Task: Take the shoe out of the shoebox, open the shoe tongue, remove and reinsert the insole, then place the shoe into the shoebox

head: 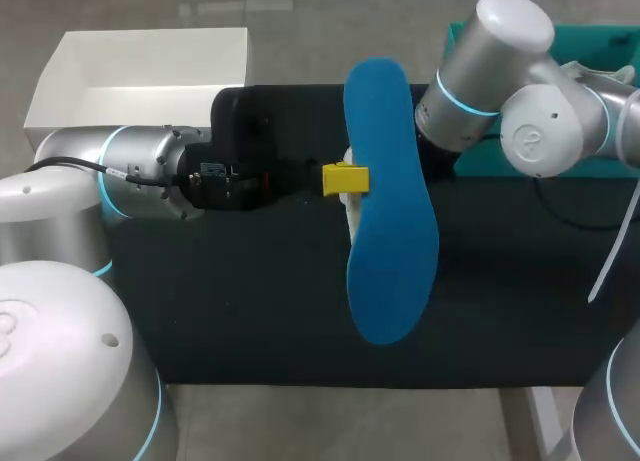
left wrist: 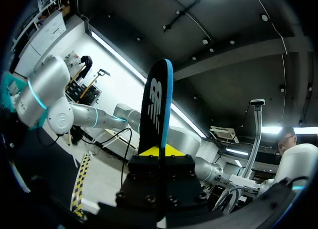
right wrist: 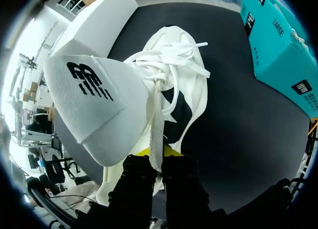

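Left arm's fingers point(head: 345, 179) clamped the blue foam insole point(head: 385, 201), running twelve-to-six above the white laced shoe point(right wrist: 196, 97) pinched by right fingers point(right wrist: 163, 152).

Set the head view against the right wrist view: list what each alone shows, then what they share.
Head view only: the blue insole held by the left gripper, hiding most of the shoe. Right wrist view only: the shoe's raised tongue and loose laces, with the right gripper pinching the tongue's edge. Both: the white box, the teal box and the black mat.
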`<state>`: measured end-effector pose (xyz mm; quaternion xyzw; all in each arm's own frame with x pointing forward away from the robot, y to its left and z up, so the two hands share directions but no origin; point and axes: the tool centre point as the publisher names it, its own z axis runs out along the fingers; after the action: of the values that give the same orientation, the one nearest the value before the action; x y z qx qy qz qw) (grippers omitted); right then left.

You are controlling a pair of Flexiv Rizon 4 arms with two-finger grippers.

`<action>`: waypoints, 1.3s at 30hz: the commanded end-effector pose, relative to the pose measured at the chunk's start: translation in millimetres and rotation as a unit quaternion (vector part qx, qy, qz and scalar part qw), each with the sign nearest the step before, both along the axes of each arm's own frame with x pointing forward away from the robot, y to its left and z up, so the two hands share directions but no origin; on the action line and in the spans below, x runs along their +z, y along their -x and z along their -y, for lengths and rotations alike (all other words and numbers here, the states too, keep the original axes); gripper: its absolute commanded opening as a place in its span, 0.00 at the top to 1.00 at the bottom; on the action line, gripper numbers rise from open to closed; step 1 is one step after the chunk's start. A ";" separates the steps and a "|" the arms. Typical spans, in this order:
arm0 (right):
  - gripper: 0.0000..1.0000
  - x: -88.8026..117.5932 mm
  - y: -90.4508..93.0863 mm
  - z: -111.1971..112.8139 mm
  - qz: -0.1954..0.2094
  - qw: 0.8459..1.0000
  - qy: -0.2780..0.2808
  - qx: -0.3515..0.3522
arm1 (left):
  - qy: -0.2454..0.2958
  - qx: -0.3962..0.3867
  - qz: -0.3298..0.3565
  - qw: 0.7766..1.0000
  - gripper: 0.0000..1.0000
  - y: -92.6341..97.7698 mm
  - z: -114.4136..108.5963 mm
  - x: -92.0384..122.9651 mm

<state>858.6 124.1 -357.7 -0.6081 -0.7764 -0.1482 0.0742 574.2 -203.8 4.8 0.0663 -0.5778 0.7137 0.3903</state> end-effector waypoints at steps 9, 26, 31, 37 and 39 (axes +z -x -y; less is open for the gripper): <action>0.64 -18.5 -1.9 4.3 -0.007 1.000 0.006 -0.006 | 0.001 0.000 0.000 1.000 1.00 -0.1 1.4 -0.8; 0.00 14.3 15.8 -1.0 -0.002 1.000 0.008 0.012 | 0.001 0.000 0.000 1.000 1.00 -0.1 1.4 -0.8; 0.00 14.3 15.8 -1.0 -0.002 1.000 0.008 0.012 | 0.001 0.000 0.000 1.000 1.00 -0.1 1.4 -0.8; 0.00 14.3 15.8 -1.0 -0.002 1.000 0.008 0.012 | 0.001 0.000 0.000 1.000 1.00 -0.1 1.4 -0.8; 0.00 14.3 15.8 -1.0 -0.002 1.000 0.008 0.012 | 0.001 0.000 0.000 1.000 1.00 -0.1 1.4 -0.8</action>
<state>844.1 125.4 -343.0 -0.5989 -0.7853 -0.1387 0.0737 574.2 -203.8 4.8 0.0663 -0.5778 0.7137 0.3903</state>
